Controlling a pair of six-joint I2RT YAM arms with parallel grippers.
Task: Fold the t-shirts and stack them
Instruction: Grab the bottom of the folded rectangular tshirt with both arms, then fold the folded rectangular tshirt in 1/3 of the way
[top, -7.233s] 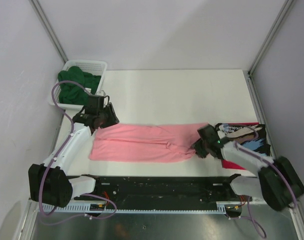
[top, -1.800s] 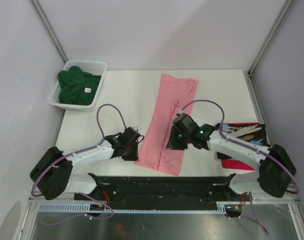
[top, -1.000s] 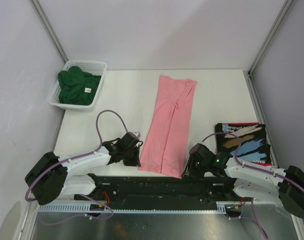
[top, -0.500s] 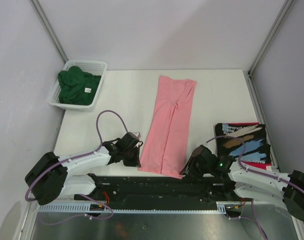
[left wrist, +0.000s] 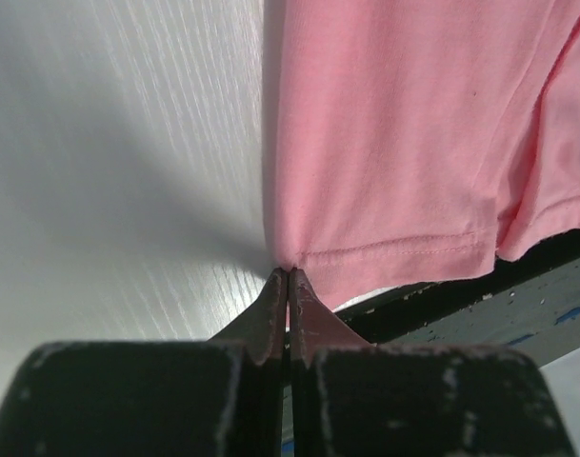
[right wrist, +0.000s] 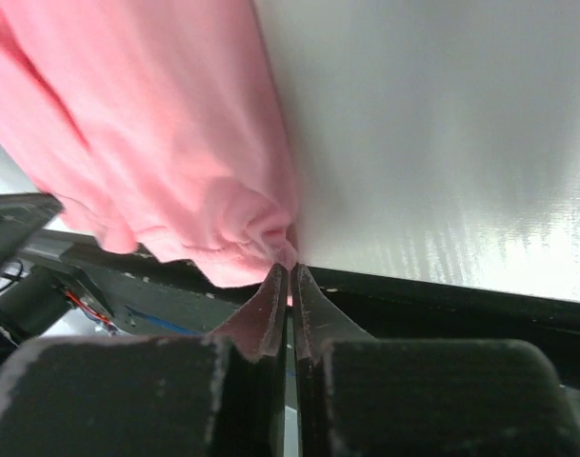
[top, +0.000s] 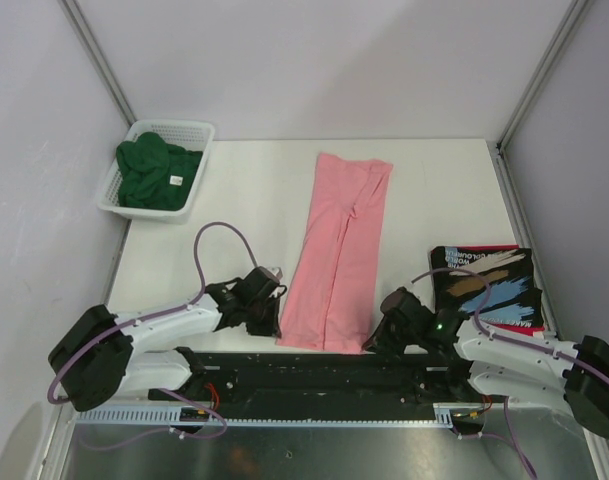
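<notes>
The salmon-pink t-shirt [top: 339, 250] lies folded into a long strip running from the table's far middle to its near edge. My left gripper [top: 272, 322] is shut on the strip's near left corner [left wrist: 290, 259]. My right gripper [top: 376, 336] is shut on the near right corner [right wrist: 275, 243], where the cloth bunches. The pink hem overhangs the table's front edge. The dark green t-shirt [top: 156, 172] sits in the white basket. The black printed t-shirt [top: 487, 290] lies folded at the right on top of the red one [top: 519, 326].
The white mesh basket [top: 196, 132] stands at the far left corner. A black rail [top: 314, 372] runs along the near edge below the table. Grey walls and metal posts close in the left, right and back.
Seven seconds ago the pink strip lay crosswise; since then it was turned lengthwise. In the last second both grippers stayed at its near corners and the right one shifted slightly.
</notes>
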